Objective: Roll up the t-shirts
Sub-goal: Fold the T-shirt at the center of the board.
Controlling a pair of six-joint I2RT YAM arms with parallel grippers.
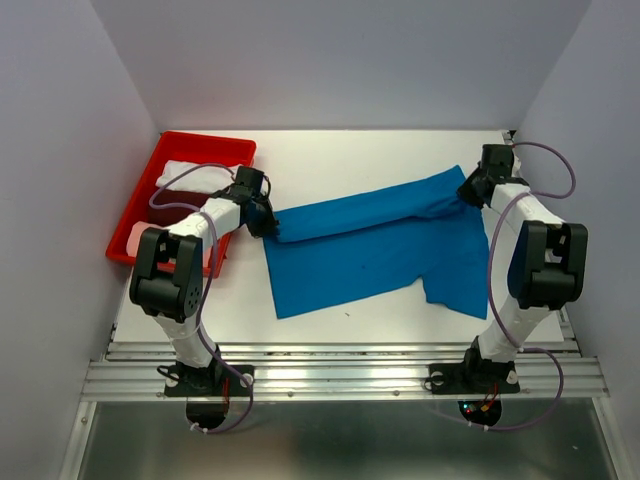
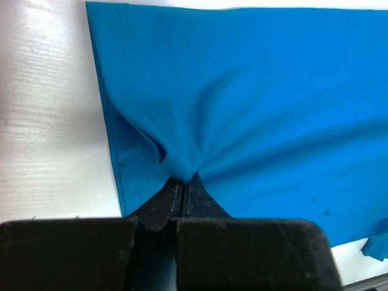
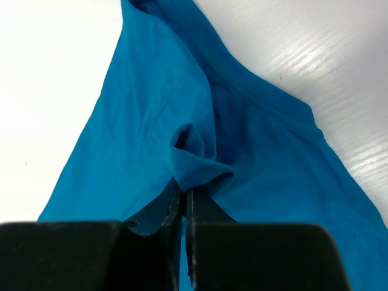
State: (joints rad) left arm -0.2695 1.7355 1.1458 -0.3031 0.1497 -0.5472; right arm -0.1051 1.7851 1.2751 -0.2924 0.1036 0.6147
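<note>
Blue shirt (image 1: pixel 370 250) is pinched at opposite edges by left tool (image 2: pixel 183 180) and right tool (image 3: pixel 184 191), both clenched on it; small pinches could be lost if pulled unevenly.

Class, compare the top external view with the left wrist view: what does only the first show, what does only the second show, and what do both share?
Only the top view: the red tray holding a white shirt, the right gripper at the blue t-shirt's right end, and that shirt's whole outline. Only the left wrist view: the left gripper's fingers shut on a puckered bit of blue cloth, close up. Both: the blue t-shirt, the white table, the left gripper.
</note>
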